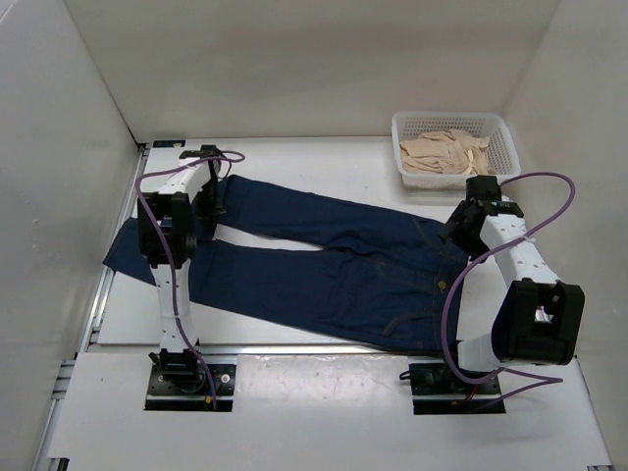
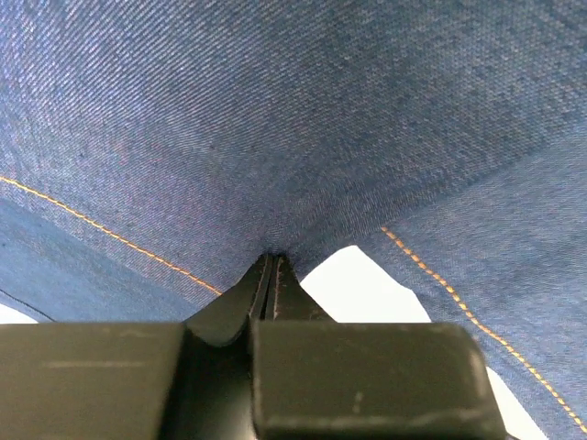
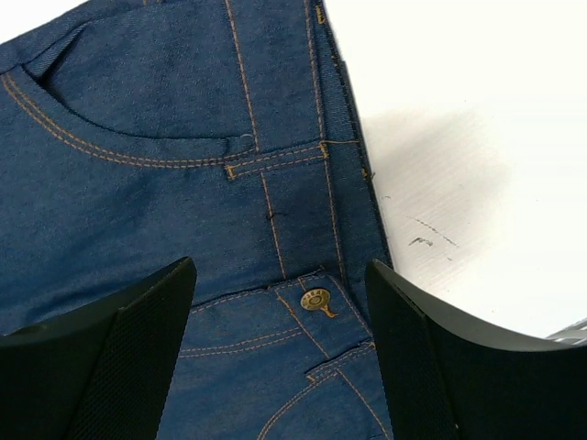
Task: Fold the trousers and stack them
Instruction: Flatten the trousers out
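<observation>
1. The top view is the only one with the whole layout. The trousers [image 1: 334, 265] lie flat across the table [image 1: 324, 162], waist to the right and both legs running left, with the near leg reaching the table's left edge.
2. Only the left wrist cam shows the left gripper [image 2: 272, 270] up close. Its jaws are pinched tight on a pucker of denim, with orange-stitched seams on either side. From above, it's down at the far leg.
3. The right wrist cam shows the right gripper [image 3: 280, 270] with jaws spread wide and holding nothing, over the waistband right by the brass button [image 3: 316, 300] and front pocket [image 3: 138, 92].
4. The white basket [image 1: 496, 128] with beige cloth [image 1: 446, 152] in it sits back right, and only the top view shows it.
5. Count: one pair of trousers, two legs, two grippers, one basket, one button.
</observation>
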